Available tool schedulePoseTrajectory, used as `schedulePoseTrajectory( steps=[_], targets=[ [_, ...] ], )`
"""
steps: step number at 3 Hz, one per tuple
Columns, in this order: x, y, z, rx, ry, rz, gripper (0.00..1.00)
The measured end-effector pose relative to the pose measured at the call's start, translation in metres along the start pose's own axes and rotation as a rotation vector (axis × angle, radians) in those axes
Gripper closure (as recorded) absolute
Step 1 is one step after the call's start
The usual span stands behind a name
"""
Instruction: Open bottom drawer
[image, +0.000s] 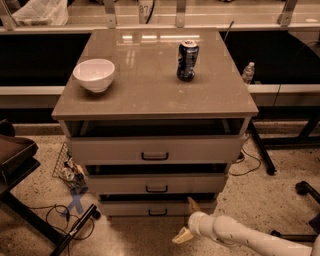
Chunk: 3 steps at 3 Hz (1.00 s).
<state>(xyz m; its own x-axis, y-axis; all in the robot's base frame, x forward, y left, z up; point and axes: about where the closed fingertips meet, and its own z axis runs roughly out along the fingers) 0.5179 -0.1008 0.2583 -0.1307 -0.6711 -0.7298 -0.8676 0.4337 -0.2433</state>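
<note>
I had the gripper (186, 220) low near the floor, fingers spread, grasping nothing, just right of the handle (158, 212) on the bottom drawer (125, 208), lowest in the cabinet (150, 95). Bowl (94, 75) and can (187, 60) stood on top.

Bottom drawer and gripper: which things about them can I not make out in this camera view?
- Inside of the bottom drawer: hidden under the middle drawer; only a dark gap shows.
- Whether the open gripper, low by that drawer's right part, touches it: a single view leaves depth unclear.
- The arm: cut off at the bottom right corner.
- Print on the can: too small.
</note>
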Motion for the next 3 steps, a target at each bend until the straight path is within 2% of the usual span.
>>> schedulePoseTrajectory(
  steps=[2, 3],
  targets=[
    [0.015, -0.018, 0.040, -0.047, 0.105, -0.077, 0.00],
    [0.028, -0.021, 0.053, -0.058, 0.149, -0.085, 0.00]
  ],
)
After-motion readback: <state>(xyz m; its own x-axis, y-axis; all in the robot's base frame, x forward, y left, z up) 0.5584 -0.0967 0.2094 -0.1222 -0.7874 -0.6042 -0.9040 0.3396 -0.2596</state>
